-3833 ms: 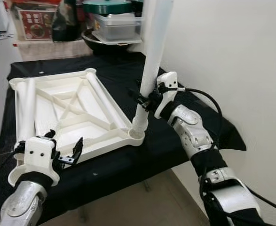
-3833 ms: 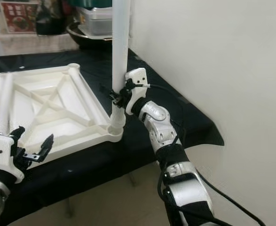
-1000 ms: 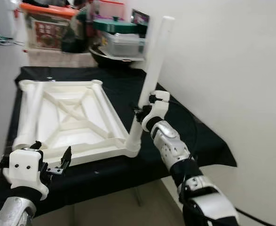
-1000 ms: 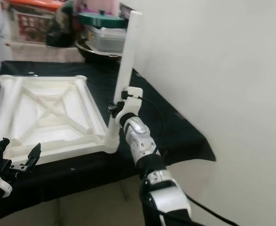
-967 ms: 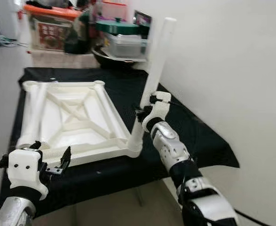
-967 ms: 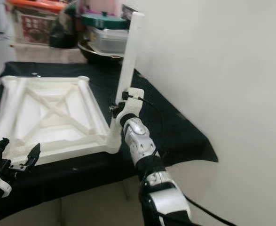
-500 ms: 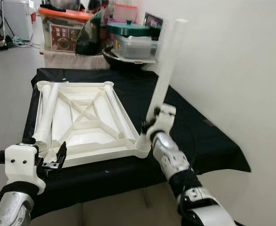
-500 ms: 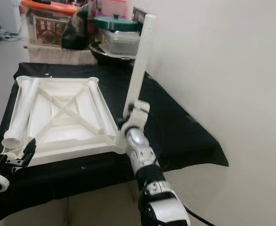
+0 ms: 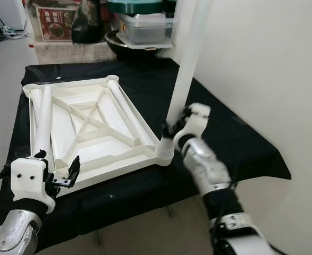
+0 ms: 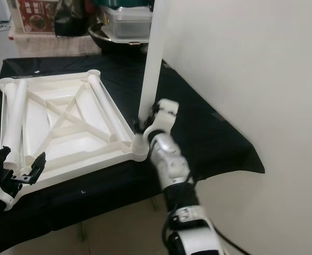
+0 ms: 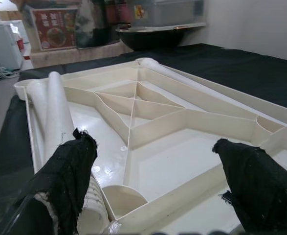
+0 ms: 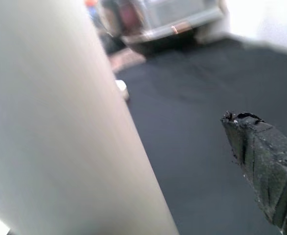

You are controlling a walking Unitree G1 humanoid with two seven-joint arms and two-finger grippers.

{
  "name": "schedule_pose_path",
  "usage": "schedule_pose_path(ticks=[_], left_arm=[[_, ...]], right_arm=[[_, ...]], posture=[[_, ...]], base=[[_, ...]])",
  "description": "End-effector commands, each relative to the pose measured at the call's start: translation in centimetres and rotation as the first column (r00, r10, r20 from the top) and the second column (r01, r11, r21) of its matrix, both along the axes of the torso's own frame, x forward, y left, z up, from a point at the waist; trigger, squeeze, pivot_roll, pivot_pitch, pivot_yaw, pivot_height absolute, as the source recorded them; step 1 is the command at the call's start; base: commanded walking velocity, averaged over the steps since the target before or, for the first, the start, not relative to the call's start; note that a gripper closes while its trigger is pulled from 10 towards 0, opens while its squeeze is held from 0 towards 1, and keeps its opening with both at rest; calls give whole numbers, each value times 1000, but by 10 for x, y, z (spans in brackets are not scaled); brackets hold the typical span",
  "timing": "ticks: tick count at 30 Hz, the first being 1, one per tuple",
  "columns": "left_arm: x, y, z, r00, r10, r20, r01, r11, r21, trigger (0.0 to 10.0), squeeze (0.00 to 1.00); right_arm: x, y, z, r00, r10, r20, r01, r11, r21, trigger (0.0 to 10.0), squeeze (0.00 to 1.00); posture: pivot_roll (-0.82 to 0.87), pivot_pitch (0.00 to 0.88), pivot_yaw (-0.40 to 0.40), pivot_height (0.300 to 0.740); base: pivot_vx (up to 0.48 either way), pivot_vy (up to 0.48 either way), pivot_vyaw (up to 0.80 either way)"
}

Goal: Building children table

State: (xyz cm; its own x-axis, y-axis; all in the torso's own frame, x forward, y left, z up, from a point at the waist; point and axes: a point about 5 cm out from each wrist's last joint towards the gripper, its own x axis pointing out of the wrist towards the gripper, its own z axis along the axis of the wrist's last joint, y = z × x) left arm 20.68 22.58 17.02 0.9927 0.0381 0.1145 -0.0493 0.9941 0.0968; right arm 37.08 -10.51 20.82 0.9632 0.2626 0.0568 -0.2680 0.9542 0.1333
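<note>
A white table top (image 9: 109, 154) lies upside down on a black-covered table. One white leg (image 9: 185, 69) stands upright in its near right corner socket (image 9: 165, 152). My right gripper (image 9: 175, 121) sits low on this leg, fingers either side. In the right wrist view the leg (image 12: 60, 122) is close up, and one black finger (image 12: 268, 169) stands apart from it with cloth showing between. A second leg (image 9: 42, 119) lies inside the top along its left rail. My left gripper (image 9: 57, 171) hovers open at the near left corner, its fingers (image 11: 67, 169) wide over the rim.
A white wall (image 9: 267, 64) runs close along the right of the table. Beyond the far edge stand a clear box (image 9: 145, 26) on a dark pan and a red printed box (image 9: 52, 24). Grey floor (image 9: 1, 58) lies to the left.
The whole picture has shifted, so the camera has moved. The upright leg stays in its corner socket with the right gripper low on it. The left gripper holds its place, open.
</note>
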Motion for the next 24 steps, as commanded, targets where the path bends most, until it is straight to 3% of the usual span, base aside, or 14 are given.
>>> schedule_pose_path(ticks=[1,2,5,7,8,9,10,13,15,17,20,24], left_arm=[[2,-3,-3,1000,-25,-17,25,1000,4,10000,0],[3,-4,-3,999,-35,-15,35,999,4,10000,0],[3,-5,-3,999,-39,-14,39,999,5,10000,0],[4,-6,-3,999,-48,-13,48,999,3,10000,0],[5,-7,-3,999,-53,-12,53,999,3,10000,0],[5,-7,-3,999,-53,-12,53,999,3,10000,0],[5,-8,-3,998,-60,-12,60,998,4,10000,0],[6,-9,-3,998,-64,-12,64,998,5,10000,0],[7,-9,-3,998,-68,-10,68,998,5,10000,0],[7,-9,-3,998,-68,-10,68,998,5,10000,0],[9,-10,-3,997,-73,-6,73,997,5,10000,0],[11,-12,-3,997,-83,-4,83,997,4,10000,0]], right_arm=[[2,-9,7,999,32,10,-32,999,-22,10000,1000],[4,-14,13,997,76,17,-75,995,-63,10000,1000],[5,-15,16,995,98,20,-96,992,-76,10000,1000],[7,-15,23,978,206,25,-203,974,-97,10000,1000],[8,-14,25,962,271,22,-267,958,-101,10000,102],[8,-14,25,962,271,22,-267,958,-101,10000,102],[11,-18,29,951,310,22,-305,944,-125,10000,0],[14,-22,32,945,327,21,-321,936,-142,10000,0],[21,-30,40,905,424,35,-413,895,-167,10000,0],[21,-30,40,905,424,35,-413,895,-167,10000,0],[26,-35,46,859,511,32,-498,848,-184,10000,0],[30,-33,44,827,562,4,-550,812,-195,10000,0]], posture=[[101,0,-95,740],[100,0,-97,740],[100,0,-97,740],[100,0,-99,740],[101,0,-100,740],[101,0,-100,740],[106,0,-103,740],[106,0,-103,740],[106,0,-106,740],[106,0,-106,740],[116,0,-112,740],[128,0,-116,740]], base=[[0,0,0],[0,0,0],[0,0,0],[0,0,0],[0,0,0],[0,0,0],[0,0,0],[0,0,0],[0,0,0],[0,0,0],[0,0,0],[0,0,0]])
